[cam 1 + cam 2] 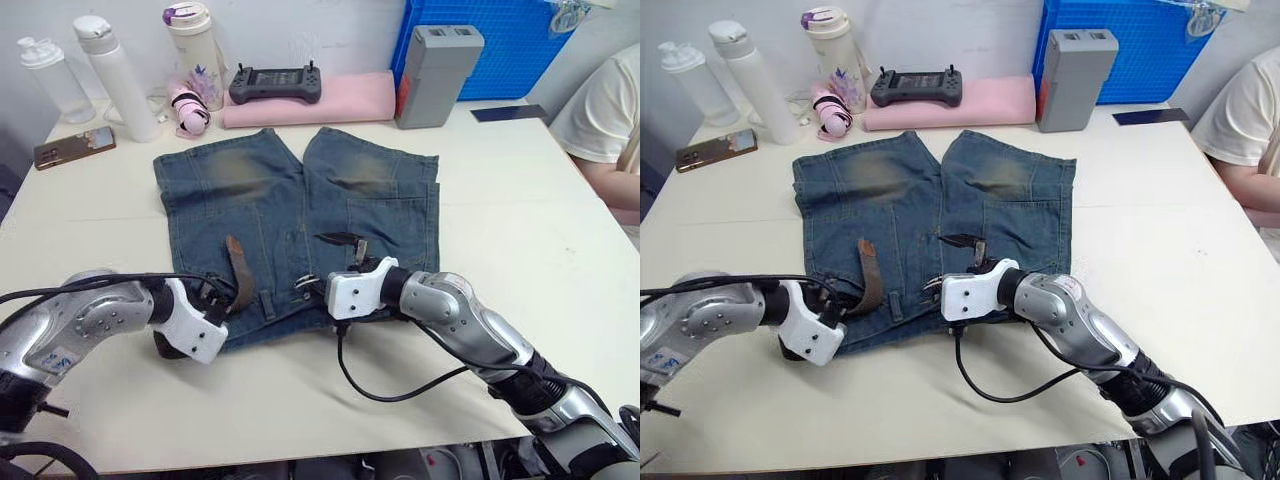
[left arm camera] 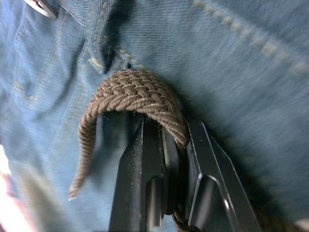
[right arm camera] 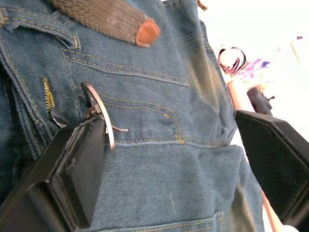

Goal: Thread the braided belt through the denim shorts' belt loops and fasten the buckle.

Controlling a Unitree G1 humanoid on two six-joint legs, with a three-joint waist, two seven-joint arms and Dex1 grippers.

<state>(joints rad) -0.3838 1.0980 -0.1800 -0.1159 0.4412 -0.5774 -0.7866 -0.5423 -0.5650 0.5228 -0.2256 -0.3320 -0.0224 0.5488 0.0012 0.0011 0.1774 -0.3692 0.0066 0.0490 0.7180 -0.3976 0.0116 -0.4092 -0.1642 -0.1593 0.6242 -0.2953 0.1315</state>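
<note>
The denim shorts [image 1: 300, 225] lie flat at the centre of the white table [image 1: 520, 250], waistband toward the lower edge of the frame. Left gripper [image 1: 222, 297], lower left, has its fingers clamped on the braided belt [image 2: 140, 94], which arches over them; the belt's brown tip [image 1: 234, 248] points up the left leg. Right gripper [image 3: 164, 150], at lower centre, is spread wide over the denim, the silver buckle [image 3: 99, 113] touching one finger [image 3: 79, 169].
</note>
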